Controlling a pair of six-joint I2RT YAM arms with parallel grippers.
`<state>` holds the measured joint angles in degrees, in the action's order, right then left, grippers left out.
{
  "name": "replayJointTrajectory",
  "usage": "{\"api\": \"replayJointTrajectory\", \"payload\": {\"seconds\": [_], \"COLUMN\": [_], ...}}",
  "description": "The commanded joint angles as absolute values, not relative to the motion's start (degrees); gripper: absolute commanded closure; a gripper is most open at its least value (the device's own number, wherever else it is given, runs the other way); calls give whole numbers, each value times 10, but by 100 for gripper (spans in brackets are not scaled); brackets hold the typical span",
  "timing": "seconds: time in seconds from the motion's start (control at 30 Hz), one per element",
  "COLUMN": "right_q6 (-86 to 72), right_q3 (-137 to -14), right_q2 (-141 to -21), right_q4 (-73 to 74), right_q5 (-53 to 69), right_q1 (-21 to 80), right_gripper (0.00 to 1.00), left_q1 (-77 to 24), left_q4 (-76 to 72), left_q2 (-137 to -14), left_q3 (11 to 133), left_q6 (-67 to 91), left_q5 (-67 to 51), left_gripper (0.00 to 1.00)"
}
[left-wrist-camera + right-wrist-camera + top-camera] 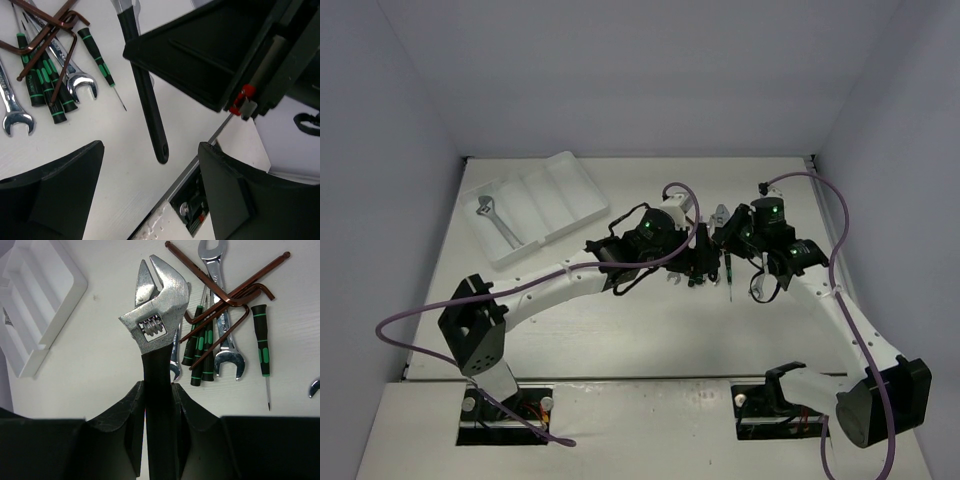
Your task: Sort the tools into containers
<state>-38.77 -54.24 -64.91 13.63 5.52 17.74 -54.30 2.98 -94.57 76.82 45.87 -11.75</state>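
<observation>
Two arms meet over the middle of the table, well apart from the white tray (552, 190) at the far left. The right gripper (159, 390) is clamped narrow on the handle of the black-handled adjustable wrench (155, 310), whose silver head sticks out past the fingertips, raised clear of the table. The left gripper (150, 147) is spread wide and holds nothing; from its wrist camera the free end of the handle hangs between its fingers (55, 190), touching neither. Since the tray lies on the left arm's side, this looks like a handover. To do it well, the left fingers should close square across the bare stretch of handle before the right ones let go, and the wrench should then be turned to lie along a compartment. A silver adjustable wrench (495, 220) already lies in the tray's left-end compartment. Brown hex keys (225, 295), green-marked screwdrivers (200, 347) and open-end wrenches (227, 347) lie piled on the table just beside the grippers.
</observation>
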Motion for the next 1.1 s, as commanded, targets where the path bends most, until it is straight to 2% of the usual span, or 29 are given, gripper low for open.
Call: {"api": "replayJointTrajectory", "payload": {"seconds": [0.0, 0.23, 0.43, 0.5, 0.67, 0.7, 0.77, 0.8, 0.83, 0.87, 0.97, 1.07], "right_q6": [-412, -424, -425, -426, -417, -413, -407, -403, -400, -399, -393, -379], "right_q3": [-578, -576, -574, -571, -568, -568, -567, -564, -563, -563, -573, -593], "right_q2": [-627, -625, -624, -621, -616, -616, -616, -614, -612, -611, -610, -611], "right_q4": [76, 66, 63, 62, 62, 62, 62, 63, 63, 63, 64, 66], "right_q5": [78, 93, 98, 98, 93, 91, 82, 78, 74, 71, 68, 63], "right_q1": [181, 182, 185, 187, 187, 187, 187, 187, 187, 187, 186, 185], "right_gripper": [100, 100, 100, 100, 100, 97, 83, 67, 55, 48, 35, 28], "left_q1": [-546, -557, -557, -557, -556, -554, -552, -547, -541, -536, -509, -466], "left_q4": [-21, -29, -42, -46, -55, -56, -57, -58, -58, -57, -58, -57], "left_q2": [-948, -982, -994, -996, -978, -970, -953, -941, -930, -922, -891, -851], "left_q3": [805, 822, 831, 834, 800, 788, 772, 753, 737, 724, 676, 629], "left_q6": [470, 475, 468, 466, 470, 472, 476, 478, 480, 481, 494, 503], "left_q5": [-107, -107, -95, -94, -73, -65, -55, -49, -44, -42, -37, -35], "left_gripper": [29, 41, 73, 100, 100, 100, 100, 100, 100, 100, 100, 100]}}
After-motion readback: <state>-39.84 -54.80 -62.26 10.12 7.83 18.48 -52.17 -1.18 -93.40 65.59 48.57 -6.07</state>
